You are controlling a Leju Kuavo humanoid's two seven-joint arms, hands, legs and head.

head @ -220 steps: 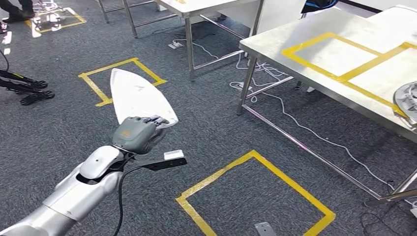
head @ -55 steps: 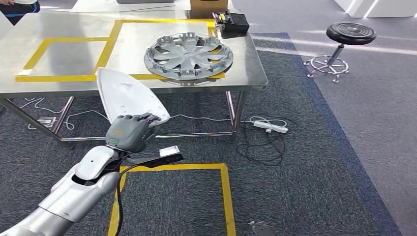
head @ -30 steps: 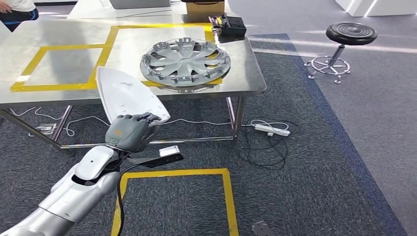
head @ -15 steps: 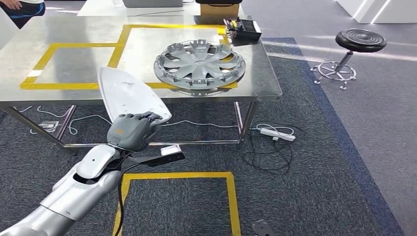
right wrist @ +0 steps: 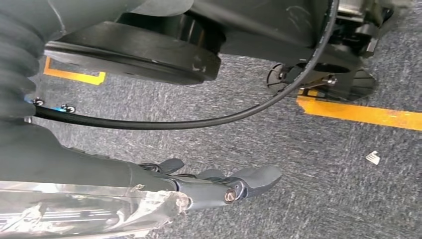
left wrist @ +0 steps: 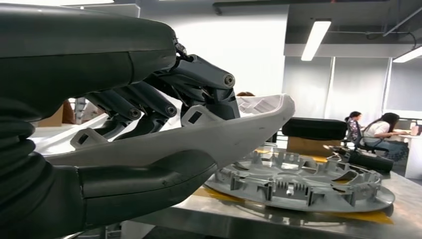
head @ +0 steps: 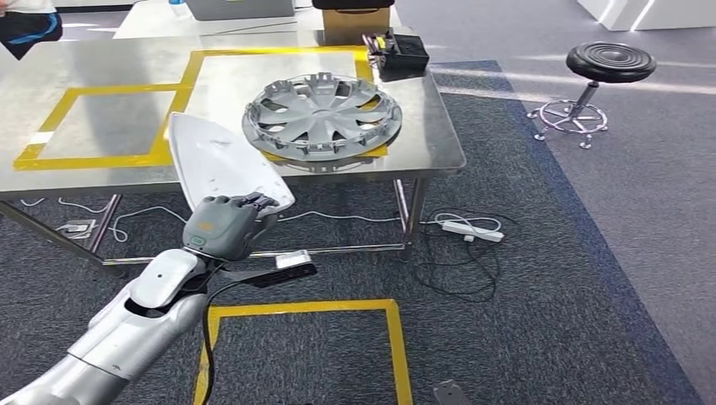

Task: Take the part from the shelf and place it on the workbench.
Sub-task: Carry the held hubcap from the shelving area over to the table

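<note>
Head view shows the left hand [head: 226, 226] gripping a white pointed part [head: 221, 165] by its wide end, thumb under and fingers curled over it, tip raised toward the workbench [head: 422, 126]. Compared with moments ago, the whole scene has swung: the steel workbench with its yellow tape outlines [head: 110, 126] now sits squarely ahead, so the robot has walked and turned to face it while the part stayed in the same grip. Transport looks nearly done; reaching over the edge and setting the part down remains. A hubcap [head: 322, 116] already lies on the bench. Right hand [right wrist: 219, 186] hangs over the carpet, fingers loosely extended, holding nothing.
</note>
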